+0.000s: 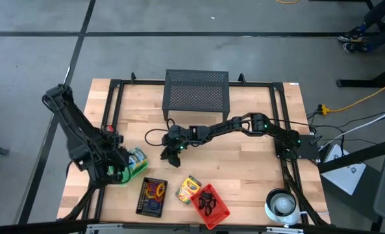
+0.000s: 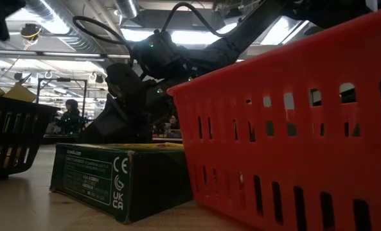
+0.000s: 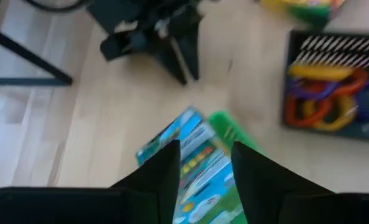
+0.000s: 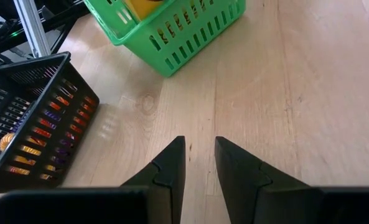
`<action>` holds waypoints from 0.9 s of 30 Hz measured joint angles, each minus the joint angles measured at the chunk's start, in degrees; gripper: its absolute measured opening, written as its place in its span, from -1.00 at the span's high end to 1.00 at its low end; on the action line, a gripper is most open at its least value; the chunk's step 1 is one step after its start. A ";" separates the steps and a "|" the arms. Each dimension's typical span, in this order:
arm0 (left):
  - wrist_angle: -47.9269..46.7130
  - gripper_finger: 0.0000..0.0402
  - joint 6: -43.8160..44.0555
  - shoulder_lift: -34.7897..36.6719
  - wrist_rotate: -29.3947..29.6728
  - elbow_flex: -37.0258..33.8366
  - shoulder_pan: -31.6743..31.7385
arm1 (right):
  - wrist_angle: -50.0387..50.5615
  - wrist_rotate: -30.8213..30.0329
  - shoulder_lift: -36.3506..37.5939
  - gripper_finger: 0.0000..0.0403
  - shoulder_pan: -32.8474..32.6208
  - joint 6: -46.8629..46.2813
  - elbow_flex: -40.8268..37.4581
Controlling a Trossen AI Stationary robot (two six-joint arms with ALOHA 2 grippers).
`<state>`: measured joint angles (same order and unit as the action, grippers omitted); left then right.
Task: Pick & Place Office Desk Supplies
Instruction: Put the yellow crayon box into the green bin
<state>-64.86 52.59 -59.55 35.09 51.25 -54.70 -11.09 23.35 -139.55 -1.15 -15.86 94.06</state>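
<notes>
Two arms over a light wood bench [image 1: 257, 162]. Large black mesh stand [image 1: 197, 96] at far edge, centre. White round roll [image 1: 282, 204] at near right corner.

Three small baskets along the near side: green basket [image 1: 131, 170] at left, black tray [image 1: 152, 196] just right of it, red basket [image 1: 213, 205] next along. Orange, purple and yellow rings [image 1: 156, 190] inside black tray; in left wrist view rings [image 3: 324, 96] piled together in it. Small black clips [image 1: 207, 201] inside red basket. Yellow-and-green crayon box [image 1: 188, 189] flat on bench between black tray and red basket, touching or almost touching red basket; low view shows its dark green side [image 2: 116, 181] right against the red wall [image 2: 293, 147].

Left hand [image 1: 119, 170] above green basket, fingers [image 3: 162, 168] parted either side of a blue-and-green printed box [image 3: 193, 158]; grip or clear, cannot tell.

Right hand [image 1: 173, 151] mid-bench, in front of the stand, well apart from baskets. Fingers [image 4: 172, 163] slightly apart, narrow gap, nothing between, bare wood below.
</notes>
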 joint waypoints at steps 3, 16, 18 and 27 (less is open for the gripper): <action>0.55 0.23 -0.05 0.00 -3.88 3.02 0.00 | 0.00 0.00 0.00 0.56 0.00 -0.02 0.00; 1.25 0.96 12.30 -7.49 -22.49 4.32 -2.38 | 0.15 0.02 0.00 0.56 0.00 1.35 0.00; 1.25 0.99 13.38 -9.55 -22.91 4.32 -2.38 | 0.13 0.00 0.00 0.56 0.00 1.49 0.00; 2.34 0.99 14.34 -18.07 -23.42 4.29 -1.66 | 0.11 0.00 0.00 0.56 -0.02 1.99 0.00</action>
<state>-62.52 66.93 -77.62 11.67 55.55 -56.36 -10.98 23.35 -139.55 -1.17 -13.87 94.06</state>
